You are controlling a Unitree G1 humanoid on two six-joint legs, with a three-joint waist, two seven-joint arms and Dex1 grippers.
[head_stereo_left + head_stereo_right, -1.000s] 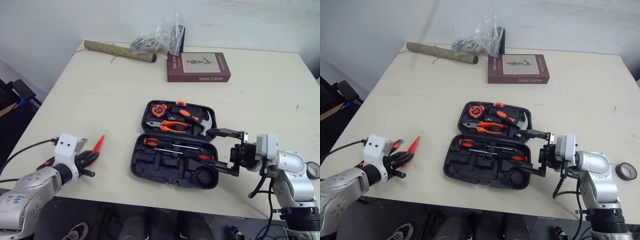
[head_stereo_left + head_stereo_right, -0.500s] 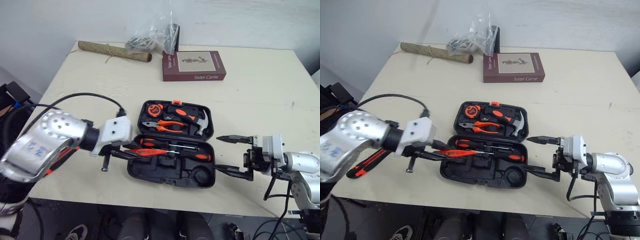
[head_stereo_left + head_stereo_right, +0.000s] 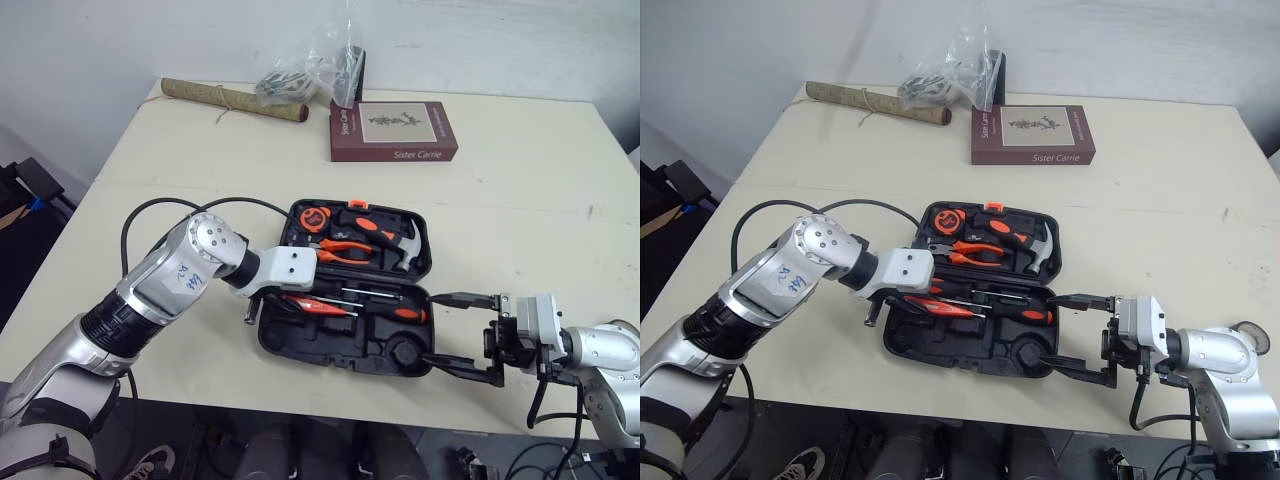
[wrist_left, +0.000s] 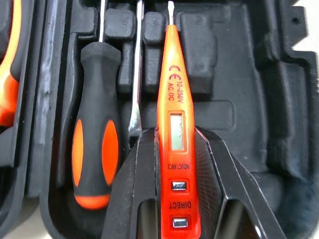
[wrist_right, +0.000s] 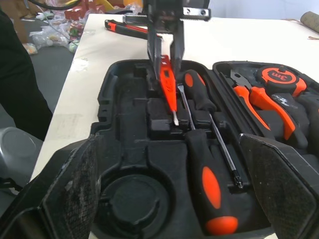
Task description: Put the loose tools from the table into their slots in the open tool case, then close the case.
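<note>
Since a second ago the left arm has swung from the table's left edge across to the tool case [image 3: 335, 340], carrying the orange tester [image 4: 172, 74]. The left gripper [image 4: 175, 134] is clenched on the tester's handle end, one finger on each side, with the blade pointing away from the wrist. The tester hangs over the front half of the case, just beside a screwdriver [image 4: 94, 144] with a black and orange handle that lies in its slot. Its tip is close to the moulded insert; whether it touches cannot be told.

The right gripper [image 3: 440, 330] sits at the right end of the case, a little further out than before, its fingers spread wide and holding nothing.

The case lies open. Its back half holds a tape measure [image 3: 316, 218], pliers [image 3: 345, 250] and a hammer [image 3: 400, 245]. A black and orange tool [image 5: 130, 26] lies loose on the table [image 3: 520, 220] on the left side of the case. A book [image 3: 393, 130], a brown roll [image 3: 235, 100] and a plastic bag [image 3: 315, 70] lie along the far edge.
</note>
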